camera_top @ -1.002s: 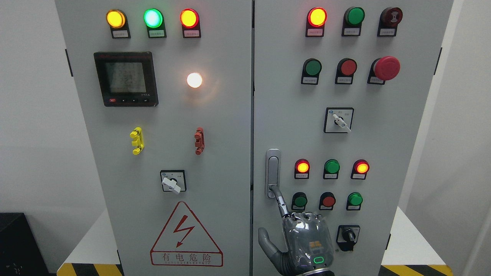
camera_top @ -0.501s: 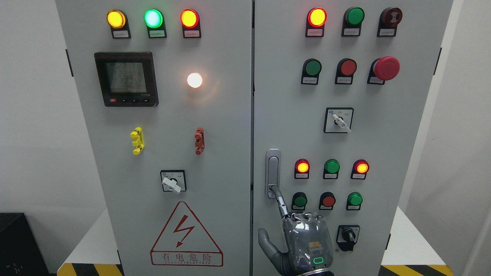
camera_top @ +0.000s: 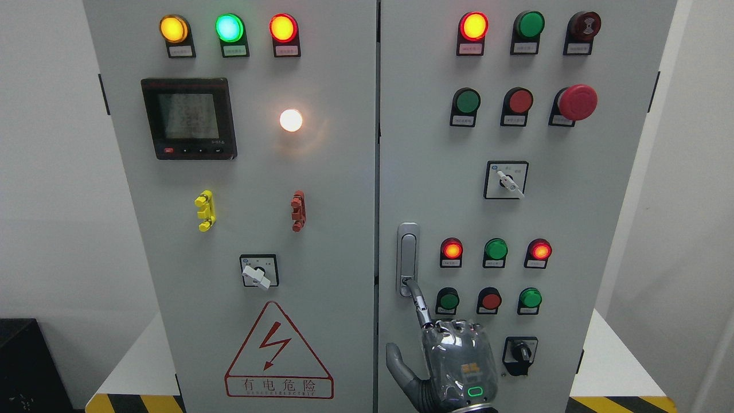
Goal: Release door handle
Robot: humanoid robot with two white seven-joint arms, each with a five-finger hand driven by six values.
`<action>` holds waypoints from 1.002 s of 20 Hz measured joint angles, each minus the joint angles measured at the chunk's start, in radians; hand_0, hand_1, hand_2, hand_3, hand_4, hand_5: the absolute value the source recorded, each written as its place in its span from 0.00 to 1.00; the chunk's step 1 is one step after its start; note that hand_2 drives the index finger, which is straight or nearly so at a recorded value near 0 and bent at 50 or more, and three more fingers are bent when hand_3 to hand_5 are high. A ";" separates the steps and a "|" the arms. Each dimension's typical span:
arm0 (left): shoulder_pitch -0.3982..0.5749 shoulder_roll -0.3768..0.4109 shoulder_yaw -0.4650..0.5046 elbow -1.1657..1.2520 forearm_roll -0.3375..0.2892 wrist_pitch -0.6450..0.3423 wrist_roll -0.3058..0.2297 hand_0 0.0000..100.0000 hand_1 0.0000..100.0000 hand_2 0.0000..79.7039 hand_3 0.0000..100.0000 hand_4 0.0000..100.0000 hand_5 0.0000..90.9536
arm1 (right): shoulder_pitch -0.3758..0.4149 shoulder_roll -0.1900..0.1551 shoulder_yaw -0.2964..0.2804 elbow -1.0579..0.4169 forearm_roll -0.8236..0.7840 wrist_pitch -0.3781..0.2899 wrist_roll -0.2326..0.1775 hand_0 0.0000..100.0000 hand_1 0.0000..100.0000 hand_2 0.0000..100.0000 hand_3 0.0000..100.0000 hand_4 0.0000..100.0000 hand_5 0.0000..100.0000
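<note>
Currently, the tall upright silver door handle (camera_top: 408, 258) is touched at its lower end by one extended finger of the grey right hand (camera_top: 453, 361) directly below; nothing is grasped, other fingers curled.

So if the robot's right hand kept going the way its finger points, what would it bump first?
Probably nothing new: the right hand already seems to touch the grey metal door handle.

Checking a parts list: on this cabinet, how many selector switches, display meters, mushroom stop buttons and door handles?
Selector switches: 3
Display meters: 1
Mushroom stop buttons: 1
Door handles: 1
Total: 6
</note>
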 measured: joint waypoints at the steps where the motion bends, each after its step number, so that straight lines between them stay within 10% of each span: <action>1: 0.000 0.000 0.000 0.000 0.000 0.000 0.000 0.00 0.00 0.03 0.08 0.01 0.00 | 0.000 0.000 0.000 0.000 0.000 0.000 0.000 0.44 0.29 0.00 1.00 1.00 0.99; 20: 0.000 0.000 0.000 0.000 0.000 0.000 0.000 0.00 0.00 0.03 0.09 0.01 0.00 | 0.002 0.001 0.005 -0.002 0.000 0.000 0.021 0.44 0.29 0.00 1.00 1.00 0.99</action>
